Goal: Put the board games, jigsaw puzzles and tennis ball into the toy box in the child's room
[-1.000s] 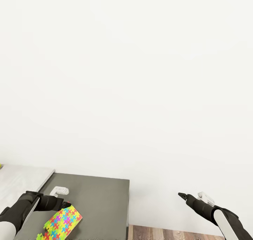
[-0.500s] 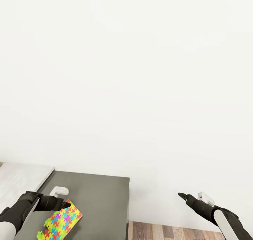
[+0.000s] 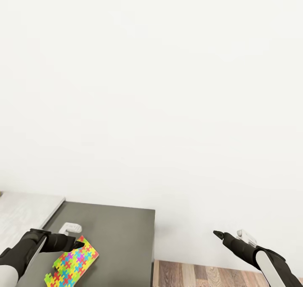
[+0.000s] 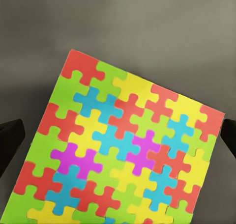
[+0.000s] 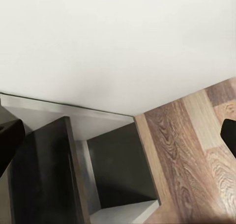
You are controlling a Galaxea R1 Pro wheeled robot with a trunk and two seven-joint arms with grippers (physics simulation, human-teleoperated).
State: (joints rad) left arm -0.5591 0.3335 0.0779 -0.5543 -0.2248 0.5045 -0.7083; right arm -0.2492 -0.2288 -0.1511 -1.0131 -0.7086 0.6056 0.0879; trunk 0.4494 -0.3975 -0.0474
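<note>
Presently, left arm: black-sleeved forearm reaching in from the near left corner of the dark grey cabinet top (image 3: 122, 236), its black left gripper (image 3: 77, 244) open above a thin flat jigsaw puzzle of interlocking yellow, red, blue and green pieces (image 3: 72, 262). The puzzle lies flat on the cabinet top, near its left edge. A small white fitting (image 3: 70, 227) sits just beyond the gripper. The long desk's pale grey top (image 3: 25, 213) adjoins the cabinet's left edge.

Right arm: extended forward, well to the right of the cabinet, over the wood plank floor (image 3: 198, 275), before the white wall (image 3: 168, 89). The right gripper (image 3: 219, 235) has its fingers apart, holding nothing.

Left wrist view: the puzzle's (image 4: 123, 150) face, with purple pieces too, against the dark top, fingertips (image 4: 10, 140) at either side.

Right wrist view: the cabinet's side (image 5: 118, 170), floor planks (image 5: 191, 150) and wall, between spread fingertips (image 5: 9, 138).
</note>
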